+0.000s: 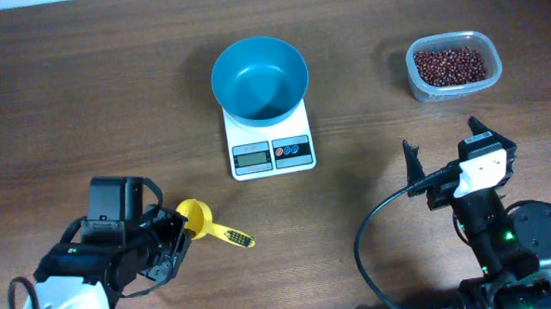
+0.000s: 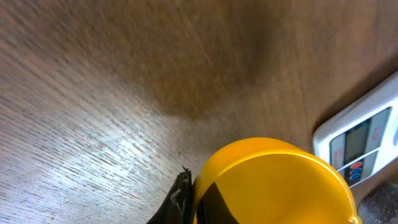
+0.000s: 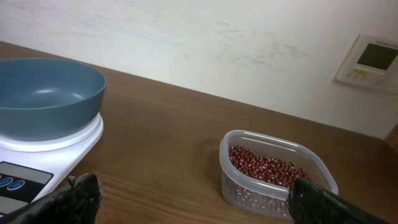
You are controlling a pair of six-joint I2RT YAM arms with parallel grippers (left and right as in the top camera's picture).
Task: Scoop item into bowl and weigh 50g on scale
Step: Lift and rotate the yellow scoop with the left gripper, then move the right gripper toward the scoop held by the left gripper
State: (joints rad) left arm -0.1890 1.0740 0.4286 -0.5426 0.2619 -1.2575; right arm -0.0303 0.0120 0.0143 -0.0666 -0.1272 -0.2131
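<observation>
Wood-grain table under the scale meets a cream wall.

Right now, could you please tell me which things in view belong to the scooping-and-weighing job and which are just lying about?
Job: small reddish-brown beans in the clear plastic tub; round blue plastic bowl; white digital scale; yellow plastic scoop.
Lying about: black cable; white wall panel.

Blue bowl on white scale, beans apart
</observation>
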